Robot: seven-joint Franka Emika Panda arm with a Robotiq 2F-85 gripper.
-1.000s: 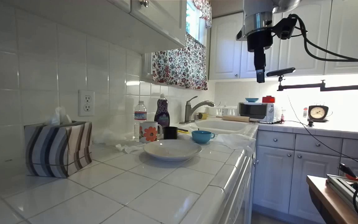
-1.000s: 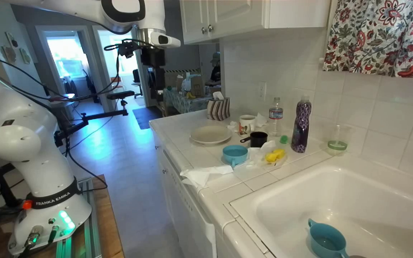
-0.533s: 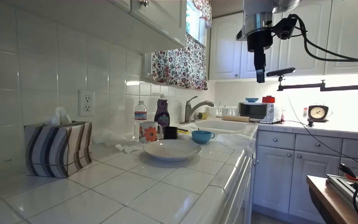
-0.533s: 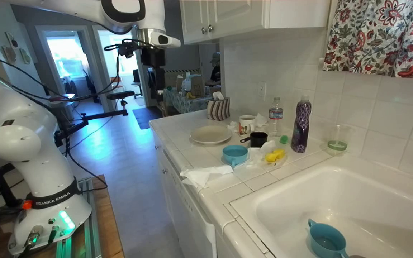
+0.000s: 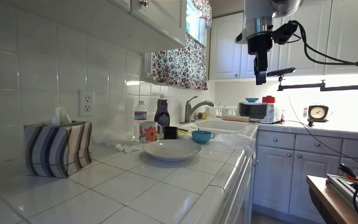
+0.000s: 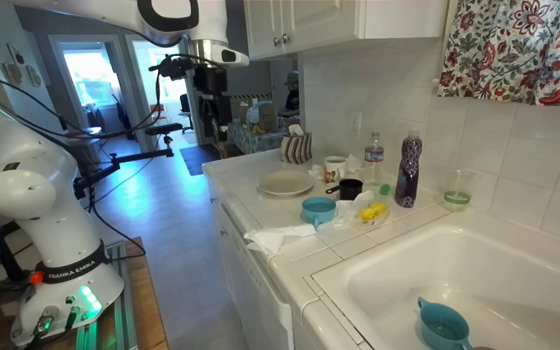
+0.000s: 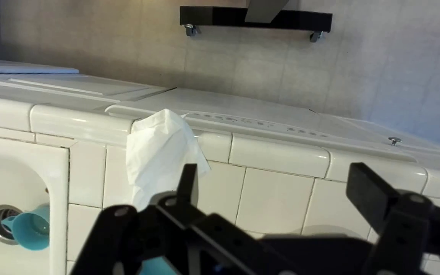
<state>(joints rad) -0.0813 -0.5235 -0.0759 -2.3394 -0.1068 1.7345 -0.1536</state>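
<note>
My gripper [image 7: 275, 183] is open and empty, its two black fingers wide apart in the wrist view. It hangs in the air well above the white tiled counter [image 7: 273, 198]; it also shows in both exterior views [image 5: 260, 79] [image 6: 219, 133]. Below it on the counter are a white plate [image 5: 172, 152] [image 6: 286, 183], a blue cup [image 5: 201, 137] [image 6: 319, 209], a black cup with a handle [image 6: 350, 188] and a flowered mug [image 5: 149, 132] [image 6: 334, 169]. A white paper towel [image 7: 162, 152] lies over the counter's edge. The gripper hides part of the counter in the wrist view.
The sink [image 6: 406, 257] holds another blue cup [image 6: 443, 325] [image 7: 33, 231]. A striped tissue box [image 5: 57, 147], water bottle [image 5: 140, 115], purple soap bottle [image 6: 409, 170] and yellow pieces [image 6: 373, 210] stand near the wall. Upper cabinets [image 6: 304, 24] and a camera arm [image 5: 300, 87] are nearby.
My gripper has turned about the wrist and shifted very slightly at the same height. The cable at the wrist moved with it. The things on the counter have not moved.
</note>
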